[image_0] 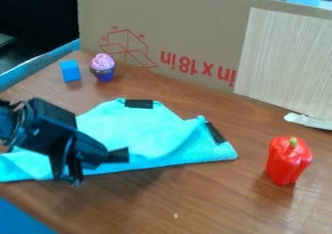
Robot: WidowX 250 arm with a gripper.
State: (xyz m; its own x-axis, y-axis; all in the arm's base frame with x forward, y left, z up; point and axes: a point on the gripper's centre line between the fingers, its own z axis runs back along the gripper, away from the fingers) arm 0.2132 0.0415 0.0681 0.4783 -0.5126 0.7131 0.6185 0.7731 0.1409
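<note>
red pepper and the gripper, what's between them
In the camera view, part of the turquoise cloth lies by the gripper, then a bare stretch of brown table before the red pepper.

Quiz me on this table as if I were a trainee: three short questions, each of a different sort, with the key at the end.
1. Multiple choice. Which thing is nearest to the tool?
a) the turquoise cloth
b) the red pepper
c) the cardboard
2. True or false. The blue block sits on top of the cloth.
3. Short answer. Which thing stands right beside the blue block?

Key: 1: a. 2: false; the block stands on the table, apart from the cloth. 3: the cupcake.
</note>
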